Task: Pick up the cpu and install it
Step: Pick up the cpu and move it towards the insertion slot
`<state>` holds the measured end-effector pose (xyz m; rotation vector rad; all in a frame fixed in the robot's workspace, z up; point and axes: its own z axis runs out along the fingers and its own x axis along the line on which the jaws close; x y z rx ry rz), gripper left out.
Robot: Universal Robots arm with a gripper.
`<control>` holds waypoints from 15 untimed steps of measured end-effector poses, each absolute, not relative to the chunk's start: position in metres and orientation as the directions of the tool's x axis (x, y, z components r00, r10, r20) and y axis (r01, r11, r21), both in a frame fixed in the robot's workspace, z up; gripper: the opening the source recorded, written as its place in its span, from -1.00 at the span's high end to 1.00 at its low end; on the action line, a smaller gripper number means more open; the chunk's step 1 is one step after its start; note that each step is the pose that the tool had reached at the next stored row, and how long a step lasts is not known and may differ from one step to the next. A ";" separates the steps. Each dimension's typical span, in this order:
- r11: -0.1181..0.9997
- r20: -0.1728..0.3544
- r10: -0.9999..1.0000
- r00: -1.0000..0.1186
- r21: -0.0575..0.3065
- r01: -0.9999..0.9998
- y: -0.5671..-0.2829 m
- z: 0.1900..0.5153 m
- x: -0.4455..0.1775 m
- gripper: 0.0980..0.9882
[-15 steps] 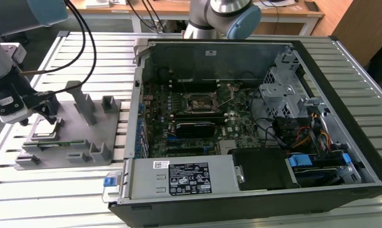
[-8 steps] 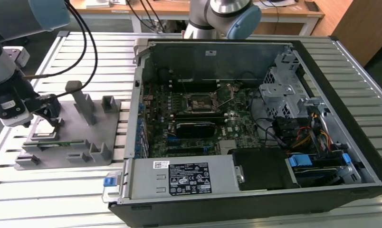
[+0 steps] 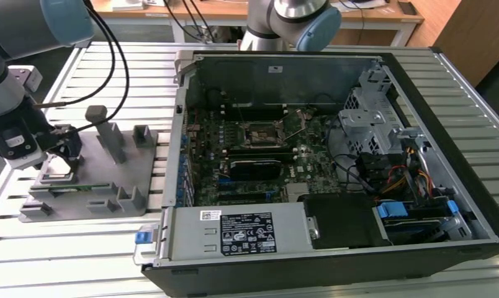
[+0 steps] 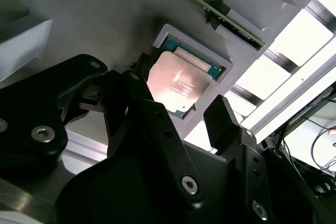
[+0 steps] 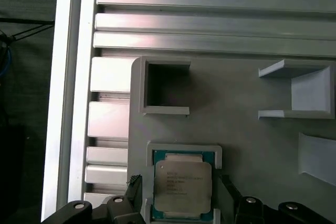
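Grey arm point(image 3: 3, 77), blue caps point(image 3: 318, 30), black fingers point(image 4: 221, 123)

End effector point(image 3: 61, 155) low over the grey fixture plate point(image 3: 88, 171) at the exterior view's left; open computer case point(image 3: 332, 270) beside it on the slatted tabletop point(image 3: 67, 248).

Underneath, a worktable point(image 3: 76, 248) of pale aluminium slats with narrow grooves between them, brightly lit, with glare on the metal. Behind it in the exterior view, a light wooden desk point(image 3: 224, 12) on white legs, black cables point(image 3: 179, 25) hanging down in front. At the exterior view's right, a brown wooden panel point(image 3: 473, 37). Beside the table edge in the first wrist view, dark floor point(image 5: 26, 103).
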<state>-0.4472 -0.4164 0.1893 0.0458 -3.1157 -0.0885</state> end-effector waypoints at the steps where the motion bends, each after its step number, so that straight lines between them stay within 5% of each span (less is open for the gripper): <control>1: 0.998 0.023 -0.030 -0.999 0.057 -0.028 -0.416 0.189 -0.447 -0.30; 10: 0.998 0.023 -0.030 -0.999 0.056 -0.028 -0.416 0.186 -0.446 -0.27; 11: 0.998 0.022 -0.030 -0.999 0.056 -0.028 -0.416 0.186 -0.446 -0.12; 15: 0.998 0.022 -0.030 -0.999 0.053 -0.028 -0.416 0.186 -0.446 -0.08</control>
